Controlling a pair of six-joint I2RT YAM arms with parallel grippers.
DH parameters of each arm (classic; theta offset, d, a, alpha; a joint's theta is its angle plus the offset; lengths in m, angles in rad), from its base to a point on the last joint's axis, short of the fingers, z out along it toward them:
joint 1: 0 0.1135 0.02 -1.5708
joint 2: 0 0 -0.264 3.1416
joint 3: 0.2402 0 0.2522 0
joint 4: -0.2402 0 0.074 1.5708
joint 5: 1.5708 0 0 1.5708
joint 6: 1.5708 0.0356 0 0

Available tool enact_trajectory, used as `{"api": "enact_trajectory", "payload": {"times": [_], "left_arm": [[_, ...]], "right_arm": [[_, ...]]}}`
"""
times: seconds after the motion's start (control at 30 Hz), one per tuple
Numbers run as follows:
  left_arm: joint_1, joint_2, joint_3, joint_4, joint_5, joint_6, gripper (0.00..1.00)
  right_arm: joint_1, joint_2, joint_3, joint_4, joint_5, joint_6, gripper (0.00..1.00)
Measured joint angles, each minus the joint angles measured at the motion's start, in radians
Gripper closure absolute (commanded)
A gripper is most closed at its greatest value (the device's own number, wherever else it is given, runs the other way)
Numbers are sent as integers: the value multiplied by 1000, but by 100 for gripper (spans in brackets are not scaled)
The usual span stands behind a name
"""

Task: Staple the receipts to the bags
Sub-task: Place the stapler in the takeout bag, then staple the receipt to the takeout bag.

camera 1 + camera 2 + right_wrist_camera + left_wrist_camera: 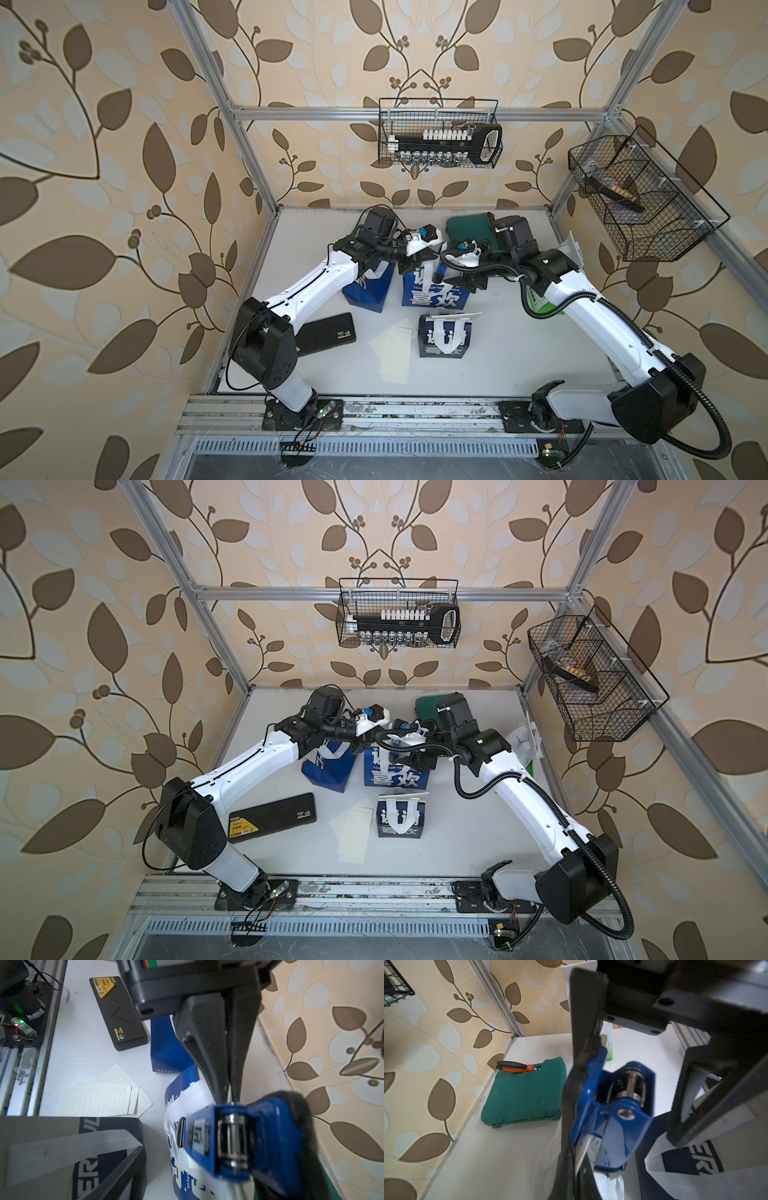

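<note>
Right wrist view showed your right gripper [218, 1136] with its fingers spread wide either side of the stapler [234, 1142]. One finger lay against the stapler's black side. A sliver of table showed between the other finger and the blue body (the left wrist view gave the same gap), so you could not tell whether it truly gripped.

Your left gripper [228, 1093] was pinched fully closed, tips together just behind the stapler. A thin pale edge sat at those tips, too blurred to name.

Beside the stapler a cream slip [194, 1162] lay on the white handle [187, 1103] of the middle bag [435, 297]. Both top views had the two grippers meeting over that bag's top.

The blue bag [368, 291] sat just beside the middle bag, under your left arm. The small bag [445, 338] sat nearer the front, and the green bag [535, 302] was half hidden behind your right arm. Loose receipts [392, 353] lay fanned flat on the table [519, 357], between the small bag and the black case [272, 817]. At the back a green case [525, 1093] lay flat with pliers [517, 1068] on it.
</note>
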Motion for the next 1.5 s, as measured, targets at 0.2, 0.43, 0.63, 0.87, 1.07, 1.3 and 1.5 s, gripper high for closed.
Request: {"api": "enact_trajectory", "payload": {"times": [0.2, 0.43, 0.63, 0.87, 1.07, 1.3, 1.5], "left_arm": [[4, 0, 1, -1, 9, -18, 100], [3, 0, 1, -35, 22, -11, 100], [1, 0, 1, -40, 20, 7, 100], [-11, 0, 1, -38, 22, 20, 100], [-11, 0, 1, -37, 22, 21, 100], [-10, 0, 1, -43, 22, 24, 100], [-3, 0, 1, -43, 22, 22, 100]], "right_arm": [[-14, -34, -8, 8, -68, 20, 20], [-14, 29, 3, 47, -85, 26, 19], [-35, 64, 40, 49, -81, 19, 19], [-100, 56, 45, 19, -84, 8, 19], [-89, 61, 67, 0, -135, 8, 19], [-15, 120, 79, 8, -162, 7, 19], [-15, 133, 79, 32, -174, 7, 20]]}}
